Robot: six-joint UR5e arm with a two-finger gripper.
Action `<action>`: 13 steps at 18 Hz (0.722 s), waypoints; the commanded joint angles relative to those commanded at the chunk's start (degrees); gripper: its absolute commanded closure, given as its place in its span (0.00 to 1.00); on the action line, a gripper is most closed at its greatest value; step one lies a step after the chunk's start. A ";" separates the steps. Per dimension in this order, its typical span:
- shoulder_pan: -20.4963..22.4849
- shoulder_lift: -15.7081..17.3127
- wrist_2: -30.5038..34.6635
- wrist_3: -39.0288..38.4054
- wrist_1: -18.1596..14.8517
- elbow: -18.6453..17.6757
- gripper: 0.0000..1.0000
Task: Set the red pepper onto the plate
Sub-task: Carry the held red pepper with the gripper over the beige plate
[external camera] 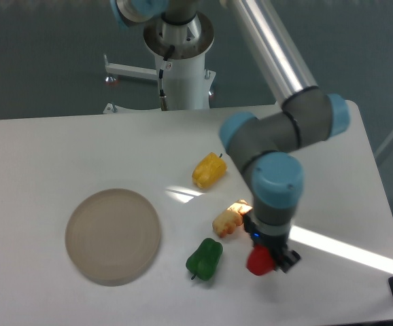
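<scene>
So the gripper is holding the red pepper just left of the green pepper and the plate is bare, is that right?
Not quite. In the camera view the gripper holds the red pepper to the right of the green pepper, not left. The plate is bare.

Soft, even, fairly sharp lighting, with one bright sunlight streak glaring across the table.
</scene>
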 joint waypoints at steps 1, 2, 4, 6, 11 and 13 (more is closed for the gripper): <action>-1.58 1.49 -0.17 -3.41 0.00 -2.02 0.45; -3.24 2.73 -0.26 -6.40 0.00 -3.78 0.45; -5.97 4.49 -0.35 -11.60 0.00 -6.16 0.45; -8.09 5.55 -0.44 -15.03 -0.09 -7.83 0.45; -13.01 6.52 -0.88 -23.03 0.35 -11.08 0.45; -14.24 6.52 -0.88 -25.06 0.35 -11.44 0.45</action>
